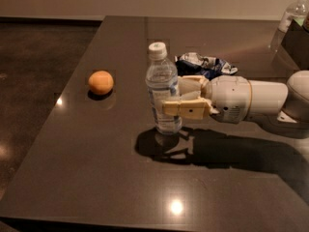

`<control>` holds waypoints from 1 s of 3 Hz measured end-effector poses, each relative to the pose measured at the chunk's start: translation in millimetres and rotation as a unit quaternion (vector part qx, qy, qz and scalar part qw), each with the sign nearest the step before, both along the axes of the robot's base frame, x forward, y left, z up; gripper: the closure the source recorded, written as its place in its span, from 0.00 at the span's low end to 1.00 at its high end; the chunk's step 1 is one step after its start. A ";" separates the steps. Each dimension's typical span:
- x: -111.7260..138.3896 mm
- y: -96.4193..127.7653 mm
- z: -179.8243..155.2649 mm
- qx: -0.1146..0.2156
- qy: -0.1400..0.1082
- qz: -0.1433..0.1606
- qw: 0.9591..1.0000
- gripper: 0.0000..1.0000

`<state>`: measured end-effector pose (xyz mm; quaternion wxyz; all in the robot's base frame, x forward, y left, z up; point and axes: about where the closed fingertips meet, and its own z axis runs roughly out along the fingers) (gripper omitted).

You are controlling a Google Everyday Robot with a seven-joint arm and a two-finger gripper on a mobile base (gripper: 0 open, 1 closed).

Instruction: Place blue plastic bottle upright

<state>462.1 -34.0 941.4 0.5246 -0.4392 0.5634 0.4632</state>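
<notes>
The blue plastic bottle (161, 86) is a small clear bottle with a white cap and a pale label. It stands upright near the middle of the dark table (96, 168), its base at or just above the surface. My gripper (170, 98) reaches in from the right and is shut on the bottle's lower half. The near cream finger (186, 108) lies across the front of the bottle, and the far finger passes behind it.
An orange fruit (101, 82) sits to the left of the bottle. A dark blue and white snack bag (205, 64) lies behind the gripper. Another clear bottle (291, 14) and a dark box (297, 45) stand at the far right. The table's left edge drops to the floor.
</notes>
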 end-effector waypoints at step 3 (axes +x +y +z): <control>-2.2 5.3 -18.6 0.031 -0.006 -0.002 1.000 0.62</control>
